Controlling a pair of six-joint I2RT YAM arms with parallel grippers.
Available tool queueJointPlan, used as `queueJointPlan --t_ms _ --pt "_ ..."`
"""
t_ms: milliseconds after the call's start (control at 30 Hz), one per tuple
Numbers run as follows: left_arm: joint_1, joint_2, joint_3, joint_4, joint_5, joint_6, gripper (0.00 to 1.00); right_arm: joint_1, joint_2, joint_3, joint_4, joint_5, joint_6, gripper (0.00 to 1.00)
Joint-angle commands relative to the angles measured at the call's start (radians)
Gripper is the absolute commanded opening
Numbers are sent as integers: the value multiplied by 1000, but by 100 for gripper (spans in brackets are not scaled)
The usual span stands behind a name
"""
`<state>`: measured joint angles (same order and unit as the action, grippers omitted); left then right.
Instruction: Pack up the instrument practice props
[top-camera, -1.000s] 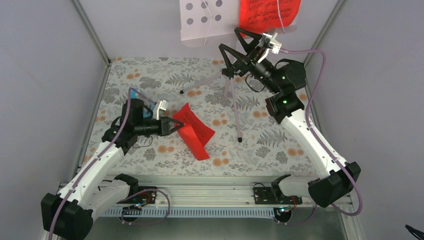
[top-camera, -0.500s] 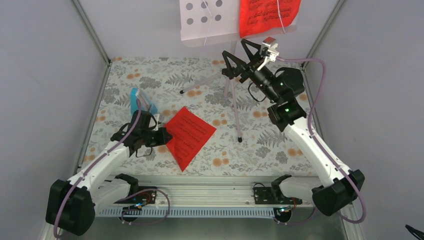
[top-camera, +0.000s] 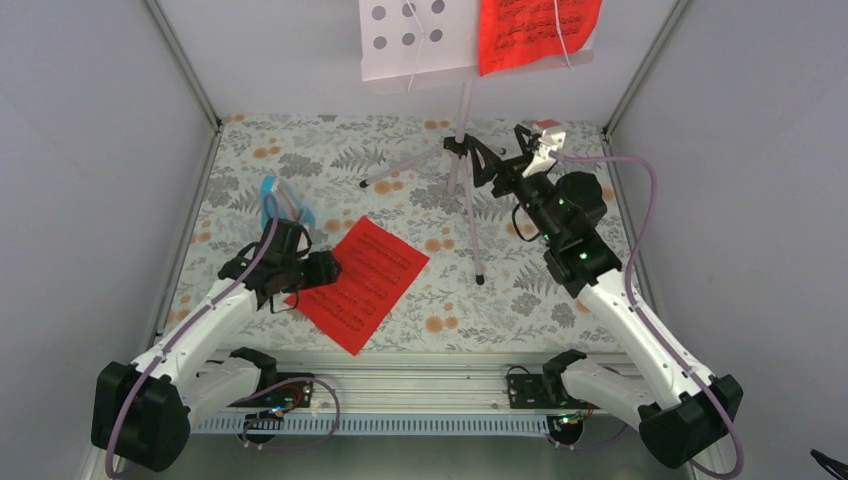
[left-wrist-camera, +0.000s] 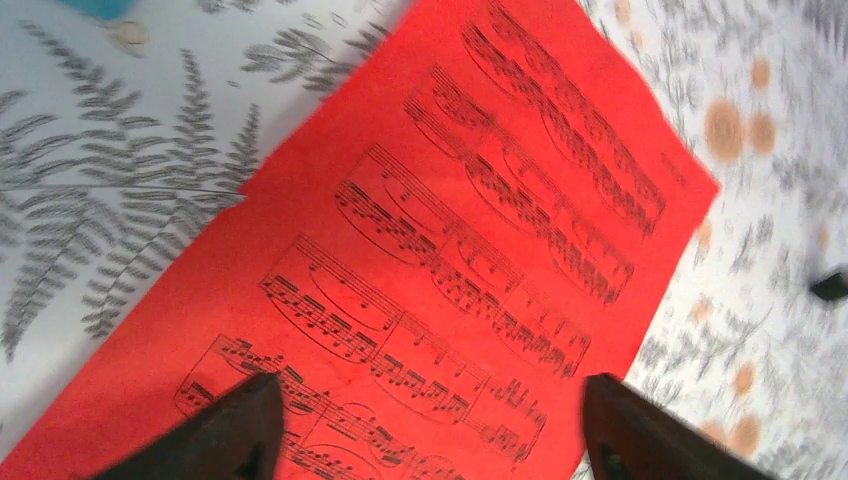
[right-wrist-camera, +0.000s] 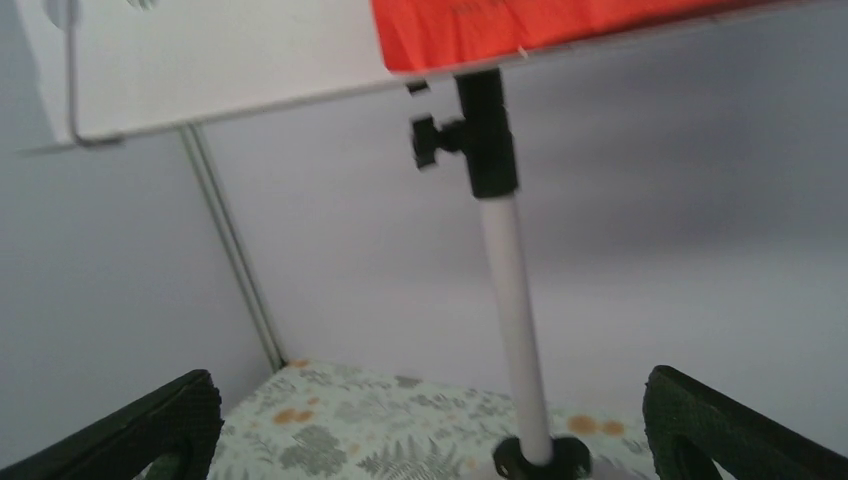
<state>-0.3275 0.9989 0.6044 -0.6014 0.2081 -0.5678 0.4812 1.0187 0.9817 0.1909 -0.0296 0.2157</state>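
A red sheet-music page (top-camera: 360, 283) lies flat on the floral table; the left wrist view sees it (left-wrist-camera: 450, 250) close up. My left gripper (top-camera: 325, 270) hovers open over its near-left part, jaws (left-wrist-camera: 430, 430) apart and holding nothing. The pale lilac music stand (top-camera: 415, 40) stands at the back, with another red page (top-camera: 535, 30) on its perforated desk. My right gripper (top-camera: 490, 165) is open just right of the stand's pole (right-wrist-camera: 510, 300), which stands ahead between the fingers (right-wrist-camera: 430, 420), untouched. A light-blue metronome (top-camera: 280, 203) sits behind the left arm.
The stand's tripod legs (top-camera: 475, 240) spread over the middle of the floral tablecloth (top-camera: 560, 290). Grey walls with metal corner posts (top-camera: 185, 65) close in the left, back and right. A metal rail (top-camera: 420, 385) with the arm bases runs along the near edge.
The left gripper has opened and let go of the red page, which now lies flat. The right arm has dropped from the stand's desk to the lower pole.
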Motion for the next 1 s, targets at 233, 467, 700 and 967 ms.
queueJointPlan --t_ms 233,467,700,967 --pt "4 -131 249 -115 -289 90 100 -160 9 -200 -79 -131 64 100" --pt "110 3 429 52 -173 194 100 -245 219 -239 -57 -399 89 93" --pt "123 71 497 207 -156 254 100 -244 354 -199 -47 -481 -15 91" --pt "124 69 479 230 -175 318 100 -205 516 -84 39 -428 -42 70"
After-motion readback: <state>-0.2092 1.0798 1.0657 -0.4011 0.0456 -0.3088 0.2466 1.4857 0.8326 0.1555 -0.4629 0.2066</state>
